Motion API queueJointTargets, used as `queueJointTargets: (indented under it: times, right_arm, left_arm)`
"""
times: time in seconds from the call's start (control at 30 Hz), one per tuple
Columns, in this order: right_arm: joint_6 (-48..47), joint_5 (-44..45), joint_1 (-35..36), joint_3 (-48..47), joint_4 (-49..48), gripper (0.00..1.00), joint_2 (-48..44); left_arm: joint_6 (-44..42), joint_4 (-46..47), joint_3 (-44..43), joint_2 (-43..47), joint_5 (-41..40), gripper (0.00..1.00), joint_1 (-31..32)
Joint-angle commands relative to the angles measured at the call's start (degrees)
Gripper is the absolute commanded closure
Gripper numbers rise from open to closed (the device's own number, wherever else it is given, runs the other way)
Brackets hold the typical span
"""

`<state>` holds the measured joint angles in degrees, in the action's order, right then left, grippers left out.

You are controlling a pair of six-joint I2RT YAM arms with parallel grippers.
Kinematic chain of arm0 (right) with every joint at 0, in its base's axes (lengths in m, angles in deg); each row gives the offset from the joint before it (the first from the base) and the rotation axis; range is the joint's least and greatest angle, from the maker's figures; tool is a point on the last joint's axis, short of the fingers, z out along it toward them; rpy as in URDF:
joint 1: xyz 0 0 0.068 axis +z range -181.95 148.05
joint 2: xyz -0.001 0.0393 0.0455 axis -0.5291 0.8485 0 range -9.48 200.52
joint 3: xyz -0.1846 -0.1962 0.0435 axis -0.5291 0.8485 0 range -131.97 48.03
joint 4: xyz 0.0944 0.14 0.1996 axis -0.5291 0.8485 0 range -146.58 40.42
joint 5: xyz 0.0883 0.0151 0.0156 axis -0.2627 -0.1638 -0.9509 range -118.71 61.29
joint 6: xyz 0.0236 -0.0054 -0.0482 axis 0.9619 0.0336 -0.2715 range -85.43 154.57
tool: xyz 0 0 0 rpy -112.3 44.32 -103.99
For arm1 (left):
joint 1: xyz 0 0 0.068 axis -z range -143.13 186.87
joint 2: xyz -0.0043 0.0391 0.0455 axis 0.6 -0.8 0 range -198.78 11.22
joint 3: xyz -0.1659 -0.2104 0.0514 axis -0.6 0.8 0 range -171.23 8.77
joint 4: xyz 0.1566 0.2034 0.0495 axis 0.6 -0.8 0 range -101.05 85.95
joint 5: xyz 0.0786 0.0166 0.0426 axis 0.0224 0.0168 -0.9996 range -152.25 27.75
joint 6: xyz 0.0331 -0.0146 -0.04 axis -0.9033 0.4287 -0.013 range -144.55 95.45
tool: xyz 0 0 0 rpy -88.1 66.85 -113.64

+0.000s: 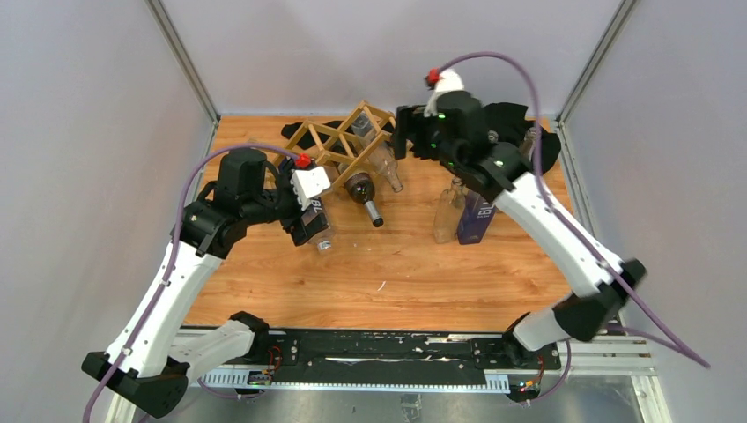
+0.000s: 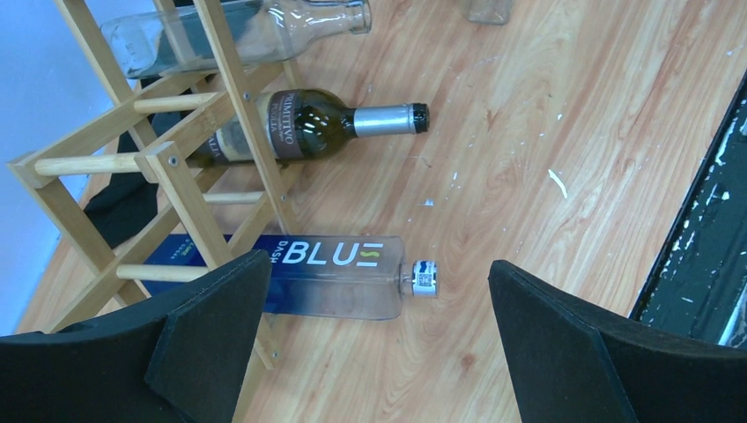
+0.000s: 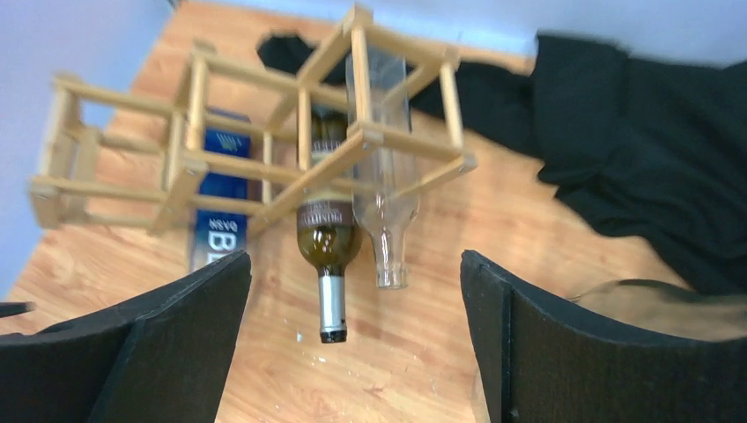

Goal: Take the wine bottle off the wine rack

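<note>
One wine rack (image 1: 339, 144) holds three lying bottles. This is the approach step. Both claws are spread wide and empty, the left claw (image 2: 377, 300) over the rack's near-left corner and the right claw (image 3: 354, 264) just right of the rack. The wine bottle (image 2: 304, 128) lies mid-rack between the clear bottle (image 2: 264, 26) and the blue bottle (image 2: 335, 264). Next, I judge, a claw must straddle its jutting neck. Several upright bottles (image 1: 447, 211) stand right of the rack.

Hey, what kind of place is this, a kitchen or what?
Most likely a robotics lab test cell, not a home. Plain wall panels on metal posts box in a wooden tabletop; a left arm and right arm are bolted to a rail; a wine rack holding a wine bottle looks staged.
</note>
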<state>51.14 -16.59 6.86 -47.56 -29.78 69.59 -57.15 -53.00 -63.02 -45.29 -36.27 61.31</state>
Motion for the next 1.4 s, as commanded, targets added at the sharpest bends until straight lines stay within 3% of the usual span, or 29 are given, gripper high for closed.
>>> queueJointTargets:
  times: [0.0,0.37,0.87,1.13,1.27,1.37]
  right_arm:
    - [2.62,-2.25,1.75,-3.87,6.39,0.08,9.89]
    - [1.58,-2.3,1.22,-8.82,6.66,0.04,26.06]
    - [0.85,-4.8,0.3,-6.58,1.59,0.03,34.29]
    - [0.48,-7.84,0.3,-2.22,-4.49,0.27,33.68]
    - [0.4,-9.58,0.7,-0.68,-6.35,0.34,33.37]
    - [0.39,-10.01,1.14,0.74,-7.16,0.48,32.57]
  left_arm:
    - [-1.55,-0.05,-0.81,1.0,1.21,0.0,-1.08]
    - [-2.23,-1.01,-0.79,2.06,3.22,0.0,-1.86]
    - [-2.97,-1.77,-1.09,2.53,4.52,0.0,-2.12]
    - [-3.31,-1.76,-0.63,2.52,4.79,0.0,-2.34]
    - [-3.3,-1.76,-0.63,2.53,5.12,0.0,-2.47]
    - [-3.12,-1.76,-0.72,2.52,5.23,0.0,-2.56]
